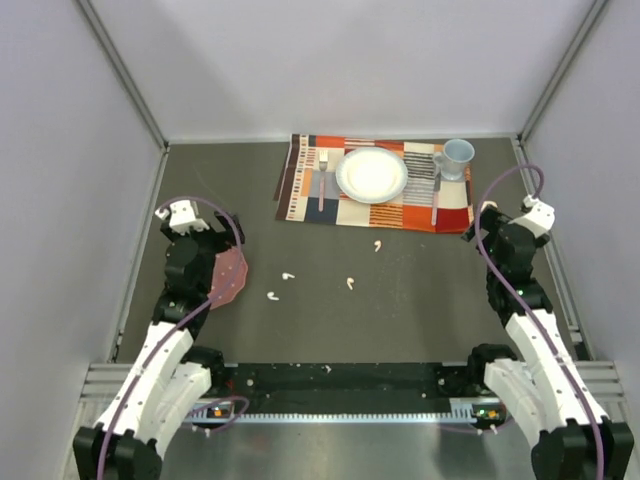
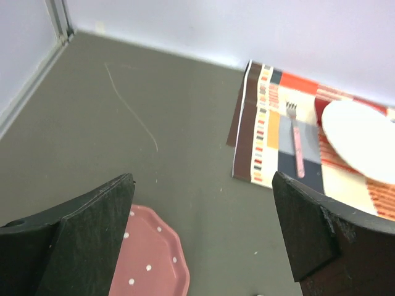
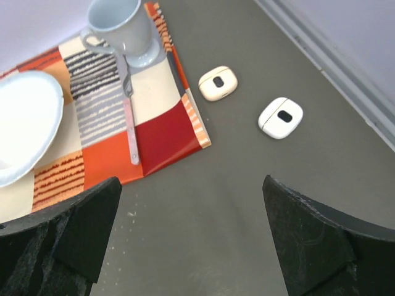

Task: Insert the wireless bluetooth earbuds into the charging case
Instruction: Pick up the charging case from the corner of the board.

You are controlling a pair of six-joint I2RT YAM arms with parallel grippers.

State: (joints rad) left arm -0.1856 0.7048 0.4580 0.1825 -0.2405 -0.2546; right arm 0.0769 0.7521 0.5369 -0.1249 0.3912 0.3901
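Note:
Several tiny white earbuds lie scattered on the dark table in the top view: one (image 1: 377, 245) just below the placemat, one (image 1: 350, 283) in the middle, two more (image 1: 288, 275) (image 1: 271, 296) further left. Two closed charging cases, a cream one (image 3: 218, 83) and a white one (image 3: 281, 117), lie right of the placemat in the right wrist view; the right arm hides them from above. My left gripper (image 2: 203, 179) is open over bare table beside a pink plate. My right gripper (image 3: 191, 182) is open above bare table, short of the cases. Neither holds anything.
A striped placemat (image 1: 300, 185) at the back carries a white plate (image 1: 372, 174), a blue-grey mug (image 1: 456, 158), a fork and a knife (image 1: 322, 180) (image 1: 436, 195). A pink dotted plate (image 1: 228, 275) lies by the left arm. Walls enclose the table on three sides.

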